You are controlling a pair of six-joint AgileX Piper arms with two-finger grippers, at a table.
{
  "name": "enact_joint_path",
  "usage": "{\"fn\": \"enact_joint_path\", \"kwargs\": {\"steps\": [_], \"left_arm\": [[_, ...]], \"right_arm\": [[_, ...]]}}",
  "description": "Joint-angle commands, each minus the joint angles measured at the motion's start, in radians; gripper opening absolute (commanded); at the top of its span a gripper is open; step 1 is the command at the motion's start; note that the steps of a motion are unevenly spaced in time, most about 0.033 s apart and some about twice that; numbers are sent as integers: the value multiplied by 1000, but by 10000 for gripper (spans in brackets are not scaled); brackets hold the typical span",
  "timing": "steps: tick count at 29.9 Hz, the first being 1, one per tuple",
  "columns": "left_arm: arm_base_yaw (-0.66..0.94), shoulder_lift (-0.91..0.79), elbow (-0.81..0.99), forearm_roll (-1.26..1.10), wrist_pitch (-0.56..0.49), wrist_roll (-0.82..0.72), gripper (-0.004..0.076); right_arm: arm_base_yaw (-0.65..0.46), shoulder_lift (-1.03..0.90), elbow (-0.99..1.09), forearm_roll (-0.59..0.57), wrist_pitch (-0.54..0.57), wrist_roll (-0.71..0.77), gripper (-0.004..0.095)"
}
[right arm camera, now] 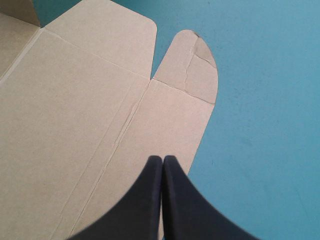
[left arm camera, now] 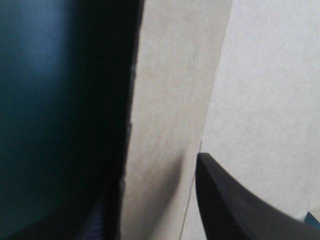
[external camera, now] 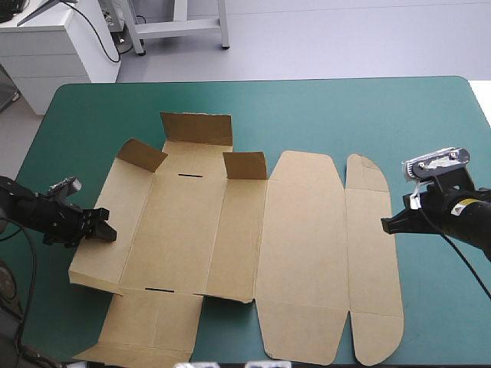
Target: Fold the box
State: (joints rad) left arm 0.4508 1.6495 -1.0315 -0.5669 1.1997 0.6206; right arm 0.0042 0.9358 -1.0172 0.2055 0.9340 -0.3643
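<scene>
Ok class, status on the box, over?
Left gripper closing on the box, left edge. Right gripper shut, at its right edge. Box mostly flat. Nothing in the way.

Box: spread over the middle of the surface, reaching its 6 o'clock edge.
Left end effector: at the box's 9 o'clock edge, board between its fingers.
Right end effector: at the box's 3 o'clock edge.

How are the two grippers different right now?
The left gripper is closing on the left edge of the box, while the right gripper is shut on nothing. The left gripper's side of the box is lifted a little, but the right gripper's side lies flat. Both grippers are black, and each is at an outer edge of the box.
</scene>
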Motion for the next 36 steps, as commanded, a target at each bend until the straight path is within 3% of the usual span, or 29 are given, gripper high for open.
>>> {"fn": "enact_joint_path", "kwargs": {"steps": [1,12,14,18,24,31,36], "left_arm": [[0,-33,-19,-47,99,-23,300],[-86,-33,-19,-41,99,-51,286],[-110,-33,-19,-37,99,-60,221],[-121,-33,-19,-37,99,-86,-6],[-121,-36,-26,-59,99,-70,-8],[-131,-121,-114,-218,97,85,-8],[-257,-181,-278,-63,97,93,-7]], "right_arm": [[-6,-10,-25,16,-68,-8,-21],[-6,-10,-25,19,-75,-8,-21],[-6,-10,-25,19,-75,-8,-21],[-6,-10,-25,19,-75,-8,-21],[-6,-10,-25,26,-75,-8,-21],[-6,-10,-25,26,-79,-8,-21],[-6,-8,-25,26,-82,-22,-21]]}}
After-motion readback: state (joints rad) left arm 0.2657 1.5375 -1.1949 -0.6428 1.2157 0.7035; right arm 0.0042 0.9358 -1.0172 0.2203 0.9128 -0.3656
